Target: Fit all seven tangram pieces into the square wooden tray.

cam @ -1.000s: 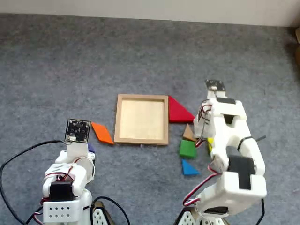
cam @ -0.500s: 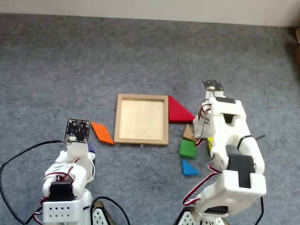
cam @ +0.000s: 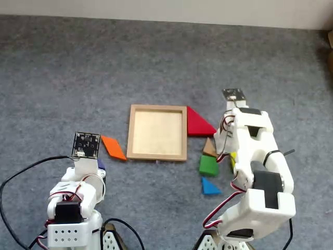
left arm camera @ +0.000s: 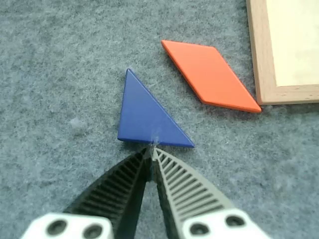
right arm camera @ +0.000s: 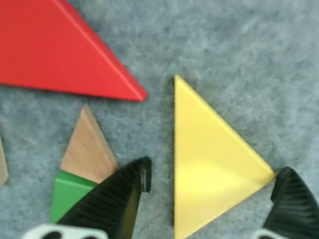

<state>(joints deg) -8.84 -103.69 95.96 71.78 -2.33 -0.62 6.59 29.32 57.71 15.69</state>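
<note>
Right hand [right arm camera: 214,177] spread wide, its fingers either side of the yellow triangle [right arm camera: 209,149] on the grey table [cam: 78,67]. Left hand [left arm camera: 151,149] pinched closed, tips at the blue triangle [left arm camera: 144,119]. Wooden tray [cam: 130,133] lies mid-table.

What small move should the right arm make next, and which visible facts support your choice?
Probably lower and close the fingers of the right gripper on the yellow triangle. The fingers stand open on either side of that piece, and the wooden tray holds no pieces yet.
</note>
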